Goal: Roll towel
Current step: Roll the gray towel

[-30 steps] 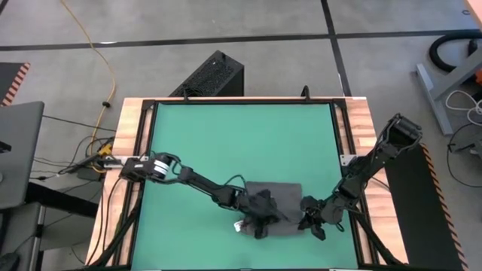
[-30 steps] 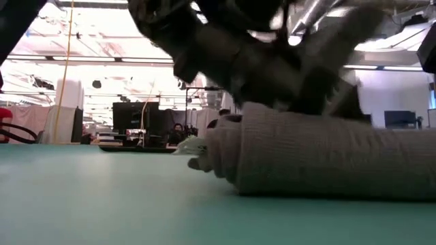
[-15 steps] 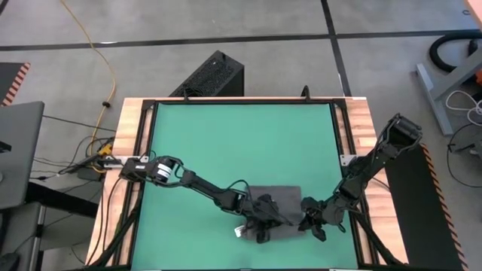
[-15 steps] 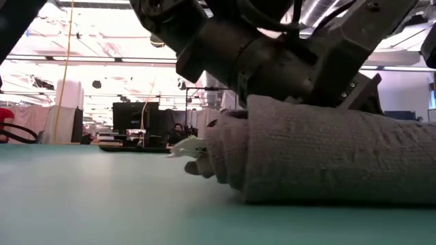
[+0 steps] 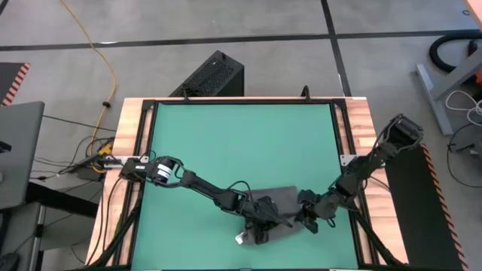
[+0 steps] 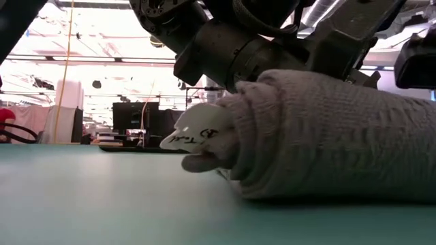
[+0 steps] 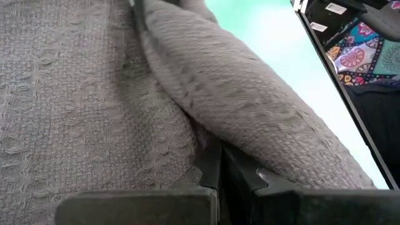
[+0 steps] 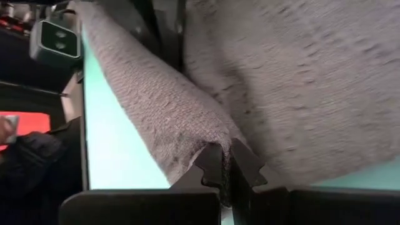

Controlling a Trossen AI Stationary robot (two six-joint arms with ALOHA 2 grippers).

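Dark grey soft cloth towel near front edge of green worktop mat, now rolled thicker, flat part shorter. Left gripper and right gripper clenched on towel edge; rolling well advanced.

A green mat covers the wooden table; a black box stands at 12 o'clock behind it.

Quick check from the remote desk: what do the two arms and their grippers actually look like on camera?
Both arms are dark, slim and jointed; the left arm has a pale silvery joint near its base and thin black cables. The left gripper and right gripper have black fingers with notched tips.
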